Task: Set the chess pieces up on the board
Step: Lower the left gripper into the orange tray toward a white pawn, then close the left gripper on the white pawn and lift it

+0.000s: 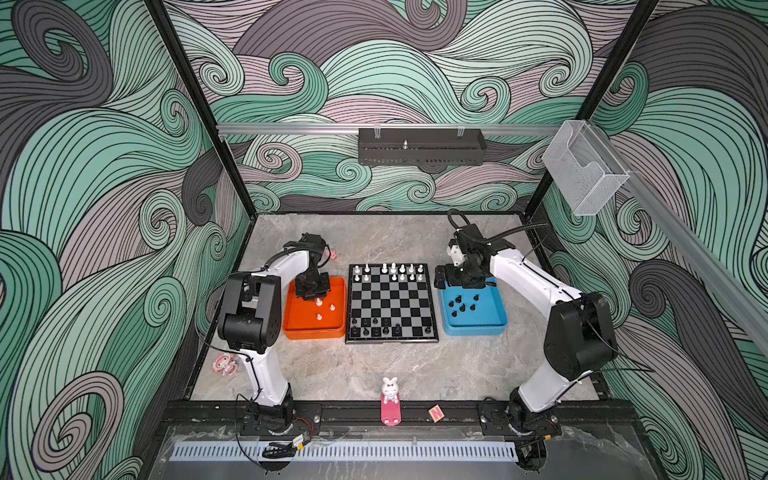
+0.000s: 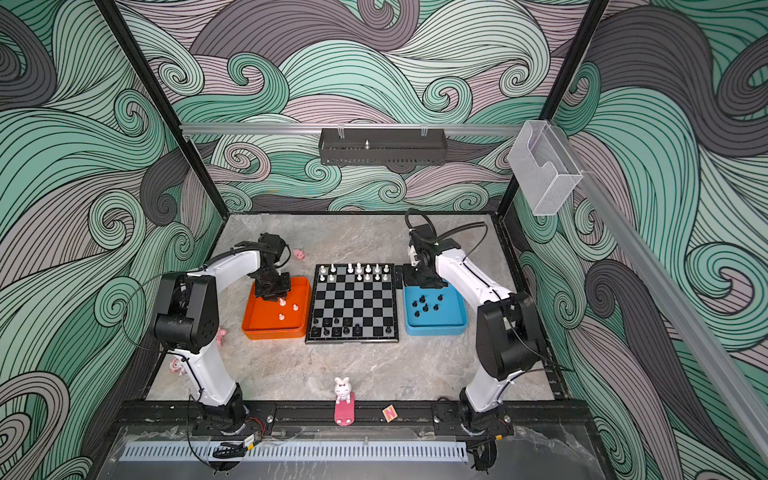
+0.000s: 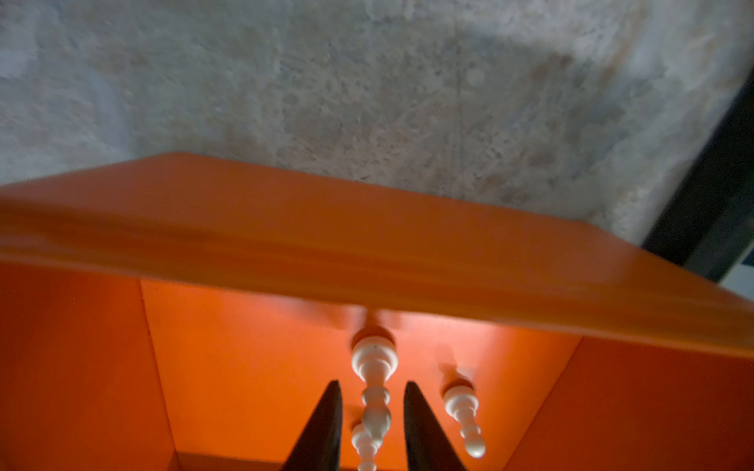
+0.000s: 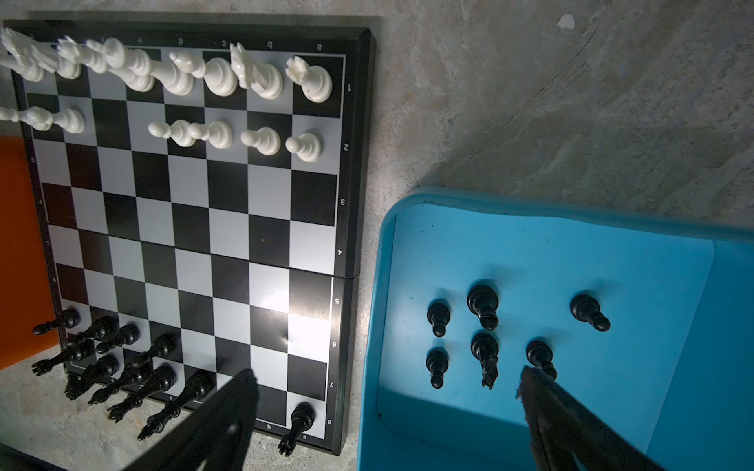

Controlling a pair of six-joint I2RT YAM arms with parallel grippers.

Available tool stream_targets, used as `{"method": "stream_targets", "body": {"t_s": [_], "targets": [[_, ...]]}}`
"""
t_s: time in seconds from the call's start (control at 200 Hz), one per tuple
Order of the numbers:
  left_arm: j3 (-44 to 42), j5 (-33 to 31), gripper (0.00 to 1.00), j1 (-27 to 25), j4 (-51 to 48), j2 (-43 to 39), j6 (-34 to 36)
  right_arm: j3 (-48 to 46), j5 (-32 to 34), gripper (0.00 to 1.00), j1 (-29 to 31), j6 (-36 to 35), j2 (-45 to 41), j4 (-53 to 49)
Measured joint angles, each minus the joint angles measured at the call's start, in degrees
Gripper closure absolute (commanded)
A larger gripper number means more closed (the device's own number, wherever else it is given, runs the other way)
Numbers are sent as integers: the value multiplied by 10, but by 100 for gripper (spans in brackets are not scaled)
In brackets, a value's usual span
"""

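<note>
Left gripper [image 3: 371, 382] narrow, straddling white piece [image 3: 374, 359] in orange tray [image 3: 245, 228]; right gripper [image 4: 388, 370] wide

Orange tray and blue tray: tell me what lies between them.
The board, with chess pieces on its far and near rows, lies between the orange tray and the blue tray. Both top views show it.

Orange tray [image 3: 367, 244]: near rim blurred, left wrist view. 1 white piece [image 3: 366, 450]: partly hidden behind another, cut by picture edge. Outermost white pieces [image 4: 16, 61]: cut off, right wrist view. Piece kinds: too small in both top views.
</note>
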Motion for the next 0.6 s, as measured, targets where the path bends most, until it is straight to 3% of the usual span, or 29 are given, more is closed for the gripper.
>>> {"method": "stream_targets", "body": {"t_s": [0.595], "targets": [[0,0,85,-3,0,13,7,0,0,0,0,0,0,0]]}}
